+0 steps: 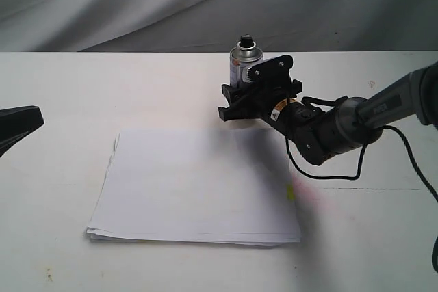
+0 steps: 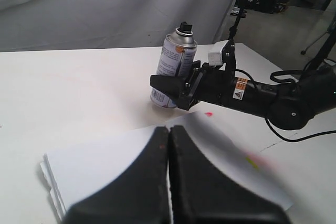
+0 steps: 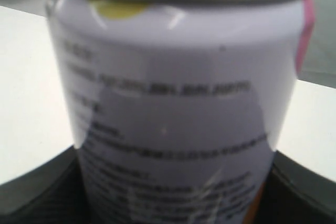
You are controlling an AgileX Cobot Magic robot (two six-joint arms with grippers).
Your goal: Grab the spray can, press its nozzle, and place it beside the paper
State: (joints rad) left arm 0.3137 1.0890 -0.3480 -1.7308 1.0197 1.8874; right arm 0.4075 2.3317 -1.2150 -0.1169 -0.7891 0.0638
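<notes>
The silver-grey spray can is held upright at the back of the white table, just beyond the paper's far right corner. Its black nozzle sits on top, untouched. My right gripper reaches in from the right, its fingers pressed against both sides of the can's lower body; the right wrist view is filled by the printed label. The white paper stack lies flat at the middle. My left gripper hovers shut and empty to the left of the paper.
A black cable loops from the right arm down onto the table beside the paper's right edge, near a small yellow mark. A grey cloth backdrop hangs behind the table.
</notes>
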